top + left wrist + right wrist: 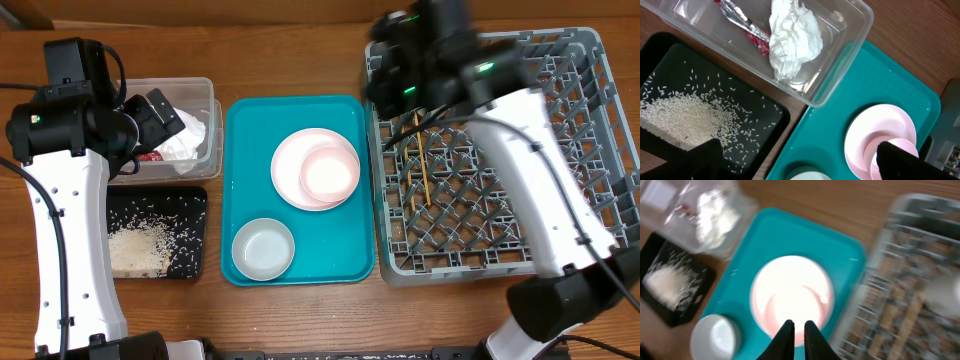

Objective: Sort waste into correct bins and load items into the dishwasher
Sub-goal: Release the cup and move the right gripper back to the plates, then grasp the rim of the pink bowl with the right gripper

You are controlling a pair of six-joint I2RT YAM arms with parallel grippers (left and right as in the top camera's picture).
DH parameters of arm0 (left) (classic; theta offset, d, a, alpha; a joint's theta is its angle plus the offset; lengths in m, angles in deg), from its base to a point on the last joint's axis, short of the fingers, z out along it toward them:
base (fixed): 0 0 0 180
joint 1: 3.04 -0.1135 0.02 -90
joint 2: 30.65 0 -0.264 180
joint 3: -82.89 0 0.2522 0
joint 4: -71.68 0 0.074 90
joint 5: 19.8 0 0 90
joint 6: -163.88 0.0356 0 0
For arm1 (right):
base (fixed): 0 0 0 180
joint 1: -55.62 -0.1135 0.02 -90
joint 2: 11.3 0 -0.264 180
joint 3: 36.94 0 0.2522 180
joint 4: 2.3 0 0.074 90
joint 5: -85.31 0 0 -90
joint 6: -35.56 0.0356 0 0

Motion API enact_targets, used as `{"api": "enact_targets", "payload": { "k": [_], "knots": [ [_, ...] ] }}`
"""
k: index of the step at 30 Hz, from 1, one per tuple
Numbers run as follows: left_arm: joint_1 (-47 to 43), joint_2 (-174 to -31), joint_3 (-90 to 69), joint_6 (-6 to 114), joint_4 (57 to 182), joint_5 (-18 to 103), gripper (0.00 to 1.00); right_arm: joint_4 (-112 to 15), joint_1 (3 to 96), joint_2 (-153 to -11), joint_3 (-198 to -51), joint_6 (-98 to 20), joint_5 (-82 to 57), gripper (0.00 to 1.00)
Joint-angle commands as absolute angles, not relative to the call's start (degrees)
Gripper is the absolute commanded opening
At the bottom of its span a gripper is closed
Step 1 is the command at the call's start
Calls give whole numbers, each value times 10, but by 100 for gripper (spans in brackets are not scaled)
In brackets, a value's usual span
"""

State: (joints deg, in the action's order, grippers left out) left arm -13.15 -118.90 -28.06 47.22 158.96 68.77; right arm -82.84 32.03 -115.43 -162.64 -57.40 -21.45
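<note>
Hovering | right end effector (795, 329) clenched, pointing at pink plate (790, 287) | left end effector (801, 159) released above tub (842, 35)

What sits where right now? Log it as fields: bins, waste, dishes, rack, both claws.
clear tub: holds crumpled tissue and red-and-white wrapper
black tray: holds rice, part heaped, part scattered
teal tray: carries pink bowl on pink plate, and white bowl
dish rack: chopsticks lie inside
left claw: open, empty, above the tub and trays
right claw: nearly closed, empty, pointing toward the pink plate
</note>
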Motion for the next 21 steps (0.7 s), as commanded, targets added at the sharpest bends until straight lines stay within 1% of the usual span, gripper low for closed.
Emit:
{"api": "enact_targets", "payload": {
  "k": [1,4,6,9,11,12,15,19,21],
  "knots": [
    [-128,-1190,-284,477,1589,692,100,-807,244,-1165,-1587,-555,-189,10],
    [-128,-1191,-284,477,1589,691,100,-770,185,-1172,-1536,-511,-115,10],
    [-128,-1191,-284,477,1589,691,100,-743,162,-1175,-1502,-510,-102,11],
    [-128,-1190,-284,477,1589,691,100,-692,137,-1176,-1445,-510,-88,15],
    [-128,-1190,-284,477,1589,691,100,-659,126,-1177,-1409,-510,-71,17],
    [-128,-1191,-284,477,1589,691,100,-642,122,-1177,-1390,-510,-61,20],
    [-128,-1191,-284,477,1589,691,100,-584,119,-1177,-1334,-512,-41,26],
    [-128,-1191,-284,477,1589,691,100,-521,119,-1178,-1286,-512,-41,31],
    [-128,-1190,-284,477,1589,691,100,-494,119,-1178,-1265,-512,-41,31]
  ]
}}
